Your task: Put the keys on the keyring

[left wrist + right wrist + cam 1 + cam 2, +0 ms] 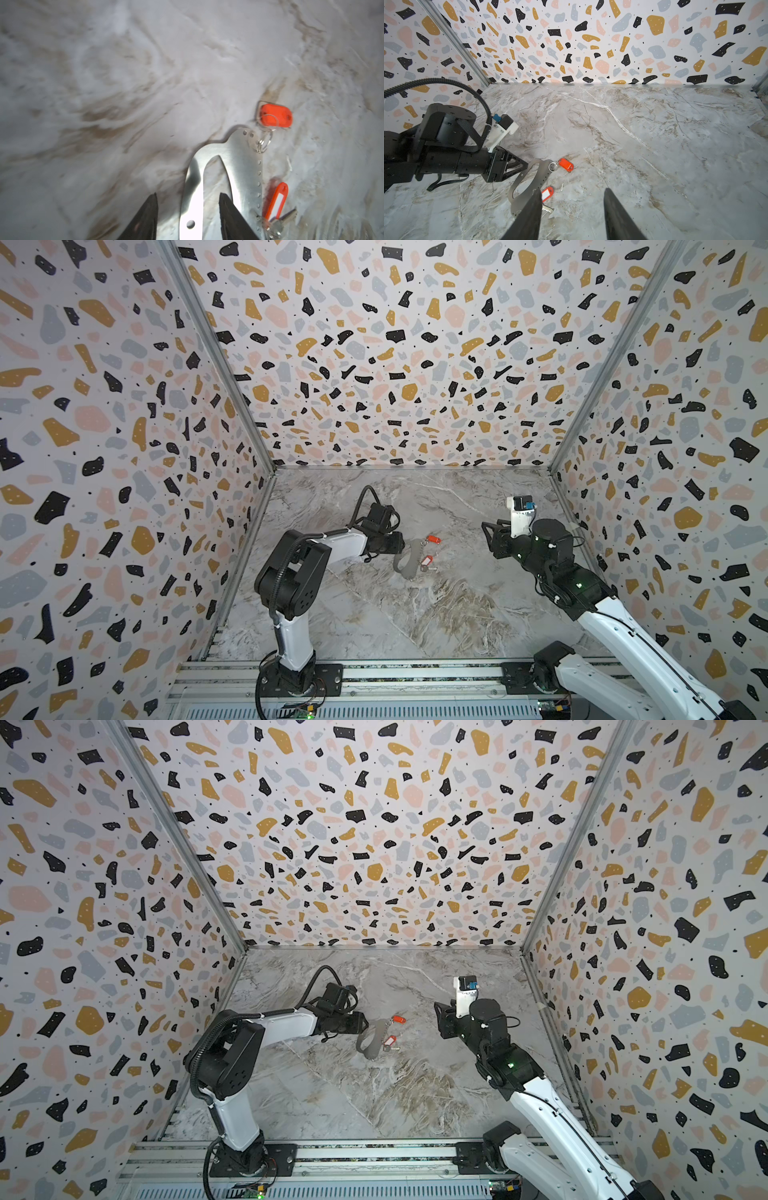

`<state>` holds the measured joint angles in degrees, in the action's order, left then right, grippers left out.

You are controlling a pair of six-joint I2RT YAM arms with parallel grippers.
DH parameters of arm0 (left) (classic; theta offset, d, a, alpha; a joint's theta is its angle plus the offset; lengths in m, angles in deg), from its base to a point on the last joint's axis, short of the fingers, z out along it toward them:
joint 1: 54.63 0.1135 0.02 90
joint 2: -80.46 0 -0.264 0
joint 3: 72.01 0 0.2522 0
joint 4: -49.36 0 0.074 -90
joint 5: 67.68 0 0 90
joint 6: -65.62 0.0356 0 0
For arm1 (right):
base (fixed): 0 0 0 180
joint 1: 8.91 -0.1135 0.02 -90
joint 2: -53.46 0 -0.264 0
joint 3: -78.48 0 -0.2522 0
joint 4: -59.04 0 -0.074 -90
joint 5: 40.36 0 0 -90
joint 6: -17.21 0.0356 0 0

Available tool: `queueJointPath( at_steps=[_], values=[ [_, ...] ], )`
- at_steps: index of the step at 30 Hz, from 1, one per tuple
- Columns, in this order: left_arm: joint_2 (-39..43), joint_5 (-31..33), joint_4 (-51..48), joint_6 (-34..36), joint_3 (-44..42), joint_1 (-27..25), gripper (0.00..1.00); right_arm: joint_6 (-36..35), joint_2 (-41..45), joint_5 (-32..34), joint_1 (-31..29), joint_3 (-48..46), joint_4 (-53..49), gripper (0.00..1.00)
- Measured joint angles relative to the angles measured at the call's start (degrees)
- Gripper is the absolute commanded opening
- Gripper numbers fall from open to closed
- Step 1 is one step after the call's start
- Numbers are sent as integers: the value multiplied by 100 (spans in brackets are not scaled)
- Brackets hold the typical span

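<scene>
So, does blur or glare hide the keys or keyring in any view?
Left wrist view: marble tabletop smeared by blur, glare whitens the keyring along its narrow band; right wrist view: sharp throughout; both top views: sharp, but the keys are tiny.

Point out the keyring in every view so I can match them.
Top view: keyring lies mid-table, at the left gripper's tip.
Top view: keyring, same spot.
Left wrist: keyring, one side between that gripper's open fingers.
Right wrist: keyring, just off that gripper's tip.
Shared landmark: plain red tag by the keyring's far end.
</scene>
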<state>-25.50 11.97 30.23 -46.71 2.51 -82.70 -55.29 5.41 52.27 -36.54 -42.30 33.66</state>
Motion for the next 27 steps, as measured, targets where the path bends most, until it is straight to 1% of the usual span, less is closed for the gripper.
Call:
queueJointPath(
  at_steps=[4, 5, 6, 11, 13, 14, 15, 16, 23, 27],
  values=[
    [367, 426, -240, 87, -20, 85, 75, 2, 2, 42, 0, -24, -42, 50],
    [498, 531, -278, 107, -20, 107, 78, 4, 7, 59, 0, -33, -42, 50],
    [619, 651, -308, 146, -17, 114, 99, 4, 7, 70, 0, -42, -44, 51],
    [1154, 1185, -466, 214, -15, 146, 99, 17, 11, 157, 7, -55, -55, 51],
    [1366, 1390, -542, 221, -17, 175, 100, 68, 11, 181, 22, -81, -52, 66],
    [1499, 1482, -566, 221, -20, 190, 99, 81, 11, 192, 37, -98, -55, 76],
    [1648, 1563, -581, 221, -24, 219, 100, 94, 11, 195, 61, -122, -55, 91],
    [1794, 1613, -577, 221, -42, 256, 99, 66, 11, 199, 85, -136, -70, 99],
    [2876, 2057, -516, 247, -262, 601, 100, 127, 11, 131, 424, -186, -87, 99],
    [3440, 2452, -448, 345, -647, 754, 100, 138, 15, 101, 621, -221, -98, 99]
  ],
)
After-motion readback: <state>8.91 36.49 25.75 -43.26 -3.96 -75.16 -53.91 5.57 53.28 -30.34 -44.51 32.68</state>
